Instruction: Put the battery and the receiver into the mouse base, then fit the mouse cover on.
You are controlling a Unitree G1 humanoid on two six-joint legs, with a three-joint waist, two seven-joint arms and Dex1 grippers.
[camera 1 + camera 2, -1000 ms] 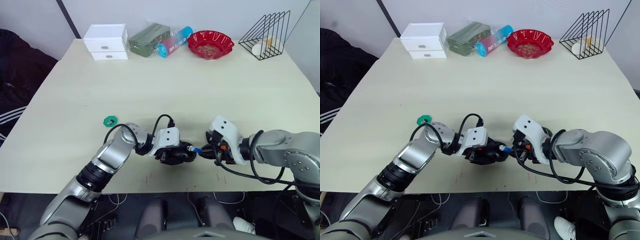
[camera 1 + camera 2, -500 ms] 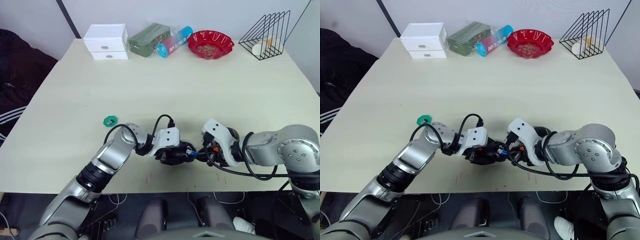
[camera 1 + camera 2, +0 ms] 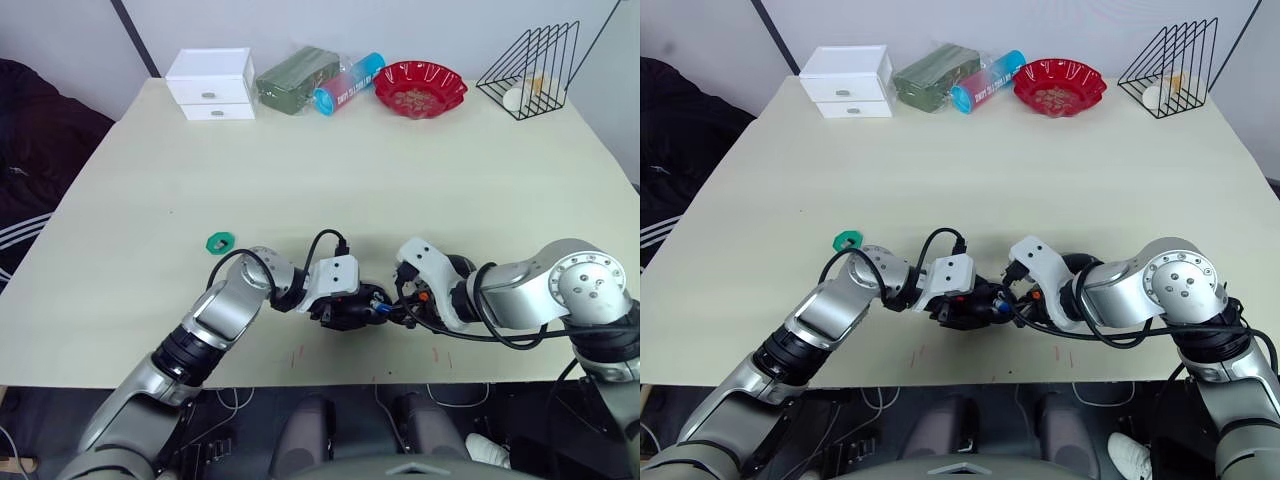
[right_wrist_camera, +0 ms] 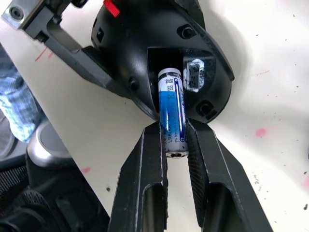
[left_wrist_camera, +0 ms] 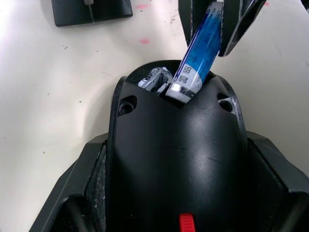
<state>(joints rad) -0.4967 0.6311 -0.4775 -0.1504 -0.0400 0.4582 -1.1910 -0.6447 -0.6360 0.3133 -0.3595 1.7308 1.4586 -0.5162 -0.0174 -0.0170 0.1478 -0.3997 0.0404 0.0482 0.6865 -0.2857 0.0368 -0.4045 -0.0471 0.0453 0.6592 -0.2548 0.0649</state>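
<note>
Tabletop [image 3: 400, 170] from the head camera: the left tool [image 3: 345, 308] clamps the mouse base [image 3: 352, 305] near the front edge, and the right tool [image 3: 398, 308] meets it from the right.

Left wrist camera: the mouse base [image 5: 176, 169] sits between that tool's fingers, red patch nearest the lens, with the blue battery [image 5: 198, 53] angled into its open compartment.

Right wrist camera: the right tool [image 4: 175, 145] is closed on the battery [image 4: 172, 116], its far end inside the base [image 4: 145, 43].
</note>
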